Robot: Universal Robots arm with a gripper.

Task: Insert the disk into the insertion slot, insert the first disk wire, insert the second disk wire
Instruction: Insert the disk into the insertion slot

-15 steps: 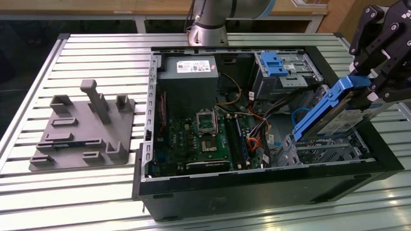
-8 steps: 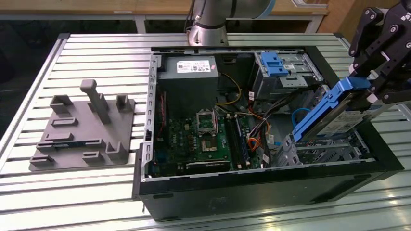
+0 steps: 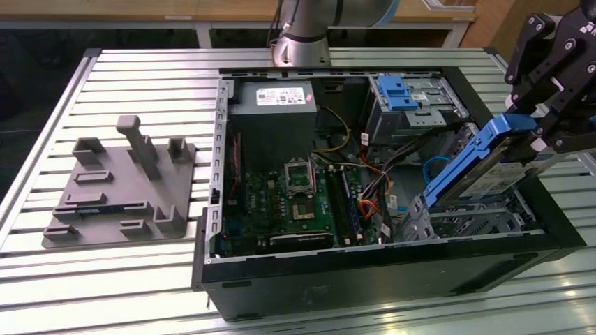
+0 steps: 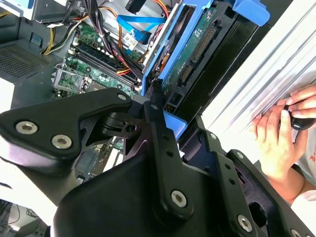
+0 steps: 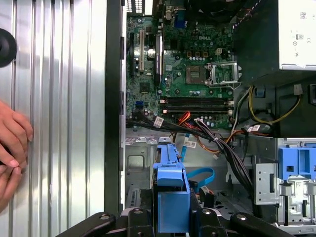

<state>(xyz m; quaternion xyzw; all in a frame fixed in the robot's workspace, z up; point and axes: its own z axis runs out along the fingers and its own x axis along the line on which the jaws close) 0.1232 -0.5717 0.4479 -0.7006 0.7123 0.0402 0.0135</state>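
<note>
We judge a jam to be the main risk. The disk (image 3: pixel 473 174) hangs steeply tilted at the exterior view's right, its lower end at the mouth of the insertion slot (image 3: pixel 470 222), and a corner could catch the cage's rim instead of sliding in. The blue data cable (image 3: pixel 436 168) and loose wires (image 3: pixel 373 187) lie just beside that path and could snag. Because it is held by one end only, the disk could also pivot in the grip. A person's hand (image 5: pixel 12 143) rests on the table (image 5: pixel 64 98) near the case (image 5: pixel 114 98). The gripper (image 3: pixel 526 132) is clamped narrowly on the upper end of the blue carrier (image 5: pixel 170 197).
</note>
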